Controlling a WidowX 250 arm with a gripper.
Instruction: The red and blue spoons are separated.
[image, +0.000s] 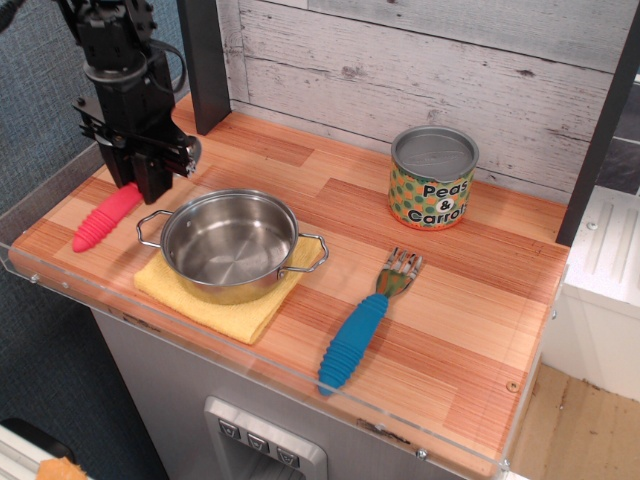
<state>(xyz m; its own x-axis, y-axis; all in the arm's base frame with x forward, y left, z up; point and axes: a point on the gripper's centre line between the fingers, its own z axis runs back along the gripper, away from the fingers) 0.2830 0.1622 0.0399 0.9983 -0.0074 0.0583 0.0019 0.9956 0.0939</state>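
**Observation.image: gripper on the red spoon at the far left of the surface**

Observation.image shows the black gripper (150, 180) pointing down at the left end of the wooden surface (470, 300). Its fingers are closed around the upper end of the red spoon (105, 217), whose ribbed handle slopes down and to the left from the fingertips, the low end at or just above the wood; I cannot tell whether it touches. The spoon's metal head is hidden behind the gripper.

Just to the right of the gripper and slightly nearer the camera sits a steel pot (231, 243), empty, resting on a folded yellow cloth (210, 303). The pot's left handle lies just beside the fingertips; contact cannot be judged.

Well apart to the right, past the pot, the blue fork (362, 329) lies flat near the front edge, its blue handle toward the camera and its metal tines pointing away toward the back wall. The pot and cloth lie between the two utensils.

Farther right and back from the gripper, a can (432, 178) labelled "Peas & Carrots" stands upright near the plank wall.
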